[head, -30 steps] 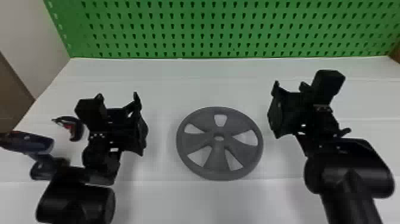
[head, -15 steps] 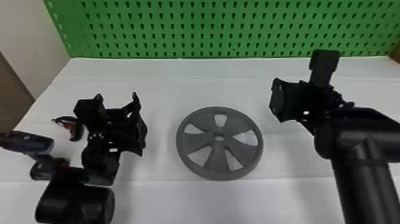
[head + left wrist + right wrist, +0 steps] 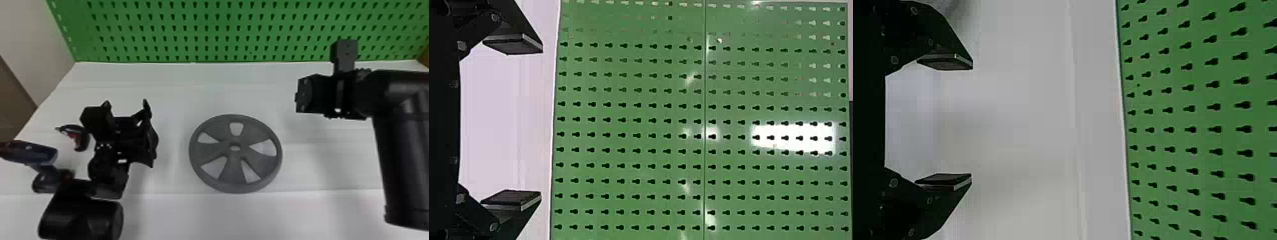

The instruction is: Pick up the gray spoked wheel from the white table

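The gray spoked wheel (image 3: 234, 172) lies flat on the white table (image 3: 236, 217), roughly mid-view in the head view. My left gripper (image 3: 148, 131) is over the table on the wheel's left, a gap away from it. In the left wrist view that gripper (image 3: 524, 122) stands open, nothing between its fingers. My right gripper (image 3: 301, 95) hangs to the right of the wheel and farther back, not touching it. Seen from the right wrist, the gripper (image 3: 955, 121) is open with bare table beyond its spread fingers.
A green pegboard (image 3: 223, 32) rises along the table's back edge. At the left, beside and partly behind my left arm, are a dark blue power tool (image 3: 32, 153) and a small black-and-red item (image 3: 81, 137).
My right arm has swung outward to the right, and its gripper has moved back and away from the wheel. The left arm and the wheel look unmoved.
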Action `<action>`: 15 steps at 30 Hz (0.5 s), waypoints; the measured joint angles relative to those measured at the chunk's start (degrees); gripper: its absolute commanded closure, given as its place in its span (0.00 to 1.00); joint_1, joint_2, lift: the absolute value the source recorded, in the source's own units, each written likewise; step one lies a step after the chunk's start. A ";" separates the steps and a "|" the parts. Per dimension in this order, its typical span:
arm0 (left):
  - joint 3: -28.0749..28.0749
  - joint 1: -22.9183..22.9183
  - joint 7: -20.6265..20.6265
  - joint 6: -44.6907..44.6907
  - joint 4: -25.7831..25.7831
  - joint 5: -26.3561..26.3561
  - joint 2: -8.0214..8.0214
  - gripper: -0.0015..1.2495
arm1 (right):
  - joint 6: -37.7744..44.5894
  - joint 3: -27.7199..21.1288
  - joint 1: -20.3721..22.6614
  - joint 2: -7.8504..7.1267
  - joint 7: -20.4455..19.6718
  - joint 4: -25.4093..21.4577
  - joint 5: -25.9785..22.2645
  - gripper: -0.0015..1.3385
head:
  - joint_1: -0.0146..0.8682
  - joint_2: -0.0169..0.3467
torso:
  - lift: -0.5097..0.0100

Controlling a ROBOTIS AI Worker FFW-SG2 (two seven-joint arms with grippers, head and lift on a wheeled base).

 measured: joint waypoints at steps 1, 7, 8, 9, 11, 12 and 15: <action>0.02 0.03 0.00 0.02 0.02 -0.02 0.00 0.19 | 1.47 -0.08 -0.83 -0.06 0.00 0.84 -0.04 0.34 | 0.89 0.17 | 0.79; 0.09 0.12 0.00 0.04 0.05 -0.27 0.00 0.19 | 9.29 -0.32 -5.70 -0.16 0.00 7.06 0.94 0.34 | 0.89 0.17 | 0.79; 0.08 0.13 0.00 0.04 0.06 -0.33 0.00 0.19 | 10.46 -0.39 -6.57 -0.18 0.00 8.40 1.15 0.34 | 0.89 0.17 | 0.79; 0.06 0.13 0.00 0.04 0.06 -0.39 0.00 0.19 | 11.23 -0.42 -7.18 -0.24 0.00 9.36 1.28 0.34 | 0.89 0.17 | 0.79; -0.01 0.13 0.00 0.04 0.06 -0.54 0.00 0.19 | 12.55 -0.42 -8.28 -0.46 0.00 11.10 1.38 0.34 | 0.89 0.17 | 0.79; -0.05 0.13 0.00 0.04 0.06 -0.66 0.00 0.19 | 13.39 -0.44 -8.99 -0.67 0.00 12.21 1.30 0.34 | 0.89 0.17 | 0.79; -0.13 0.13 0.00 0.16 0.11 -0.84 0.00 0.19 | 15.12 -0.69 -10.48 -1.28 0.00 14.74 0.46 0.34 | 0.89 0.17 | 0.79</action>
